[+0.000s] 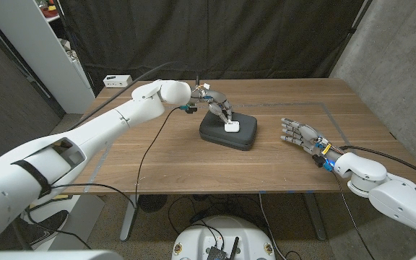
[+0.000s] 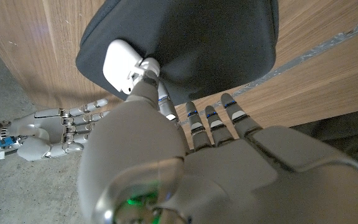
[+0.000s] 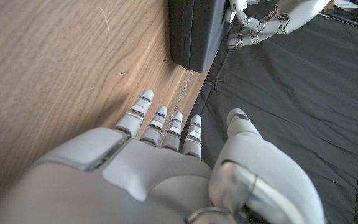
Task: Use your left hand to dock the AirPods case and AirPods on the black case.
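The AirPods case is a small white rounded box sitting on top of the black case, near the middle of that case's top in the head view. The left hand reaches over the black case from behind, and its fingertips touch the white box; in the left wrist view a thumb and a finger press against its side, while the other fingers stretch straight out beside the black case without holding anything. Whether the box is actually pinched or only touched I cannot tell. No separate earbuds can be made out, and no brand mark or writing is readable on either case.

The black case is a dark, soft-edged zip pouch lying flat near the middle of the wooden table.

The right hand waits well apart from it on the table's right side, fingers extended and slightly spread, holding nothing. A small white box sits at the far left corner of the table; its markings are too small to read.
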